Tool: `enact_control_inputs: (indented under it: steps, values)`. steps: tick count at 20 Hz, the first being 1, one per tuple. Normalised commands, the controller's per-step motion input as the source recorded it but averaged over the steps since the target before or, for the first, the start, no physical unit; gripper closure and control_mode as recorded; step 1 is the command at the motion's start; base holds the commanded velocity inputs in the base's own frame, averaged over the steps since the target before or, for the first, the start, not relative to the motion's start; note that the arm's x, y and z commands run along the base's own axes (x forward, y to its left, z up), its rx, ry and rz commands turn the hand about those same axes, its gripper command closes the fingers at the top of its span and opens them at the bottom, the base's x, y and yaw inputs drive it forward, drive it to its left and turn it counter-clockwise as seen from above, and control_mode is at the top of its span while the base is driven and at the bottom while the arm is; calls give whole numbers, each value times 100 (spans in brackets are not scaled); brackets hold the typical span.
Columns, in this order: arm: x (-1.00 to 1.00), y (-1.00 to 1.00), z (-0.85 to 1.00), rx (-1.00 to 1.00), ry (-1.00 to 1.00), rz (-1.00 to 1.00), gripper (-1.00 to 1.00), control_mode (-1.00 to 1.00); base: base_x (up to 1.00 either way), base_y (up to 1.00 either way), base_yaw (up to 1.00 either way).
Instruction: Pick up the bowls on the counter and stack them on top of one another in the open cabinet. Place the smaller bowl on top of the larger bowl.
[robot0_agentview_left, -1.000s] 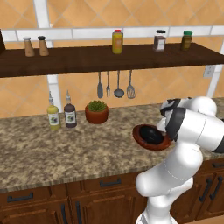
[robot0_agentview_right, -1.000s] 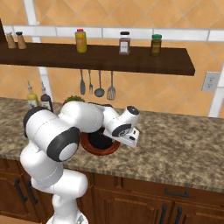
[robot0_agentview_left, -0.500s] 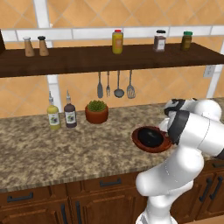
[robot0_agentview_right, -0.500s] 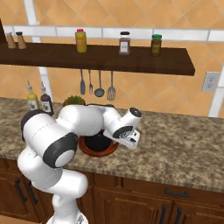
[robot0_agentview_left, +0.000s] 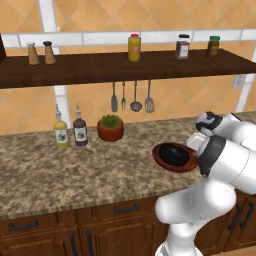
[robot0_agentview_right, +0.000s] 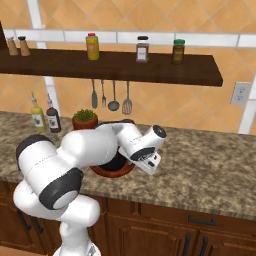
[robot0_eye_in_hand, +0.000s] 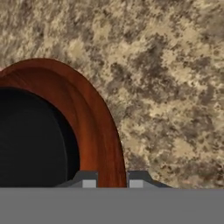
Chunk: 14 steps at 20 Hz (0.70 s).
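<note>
Pinching the brown bowl (robot0_eye_in_hand: 98, 131) rim, the gripper (robot0_eye_in_hand: 112, 180) may tilt it, and the black bowl (robot0_eye_in_hand: 30, 140) inside could slide out.

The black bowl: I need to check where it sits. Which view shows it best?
The left base view: the black bowl sits unobstructed inside the reddish-brown bowl on the counter. The right base view hides most of it behind the arm; the hand view shows part of its dark side.

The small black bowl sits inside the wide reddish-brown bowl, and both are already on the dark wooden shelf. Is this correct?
Not quite. The small glossy black bowl does sit inside the wide reddish-brown bowl, but both rest on the speckled granite counter, not on the dark wooden shelf. The left base view shows it.
</note>
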Motion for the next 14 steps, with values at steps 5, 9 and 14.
enact_control_inputs:
  steps: [5,9,14]
  values:
    - [-42,0,58,2,10,-22,100,-100,0,0,0]
    - [-46,0,74,0,2,-23,100,-100,0,0,0]
    - [-33,0,92,4,5,-14,100,-100,0,0,0]
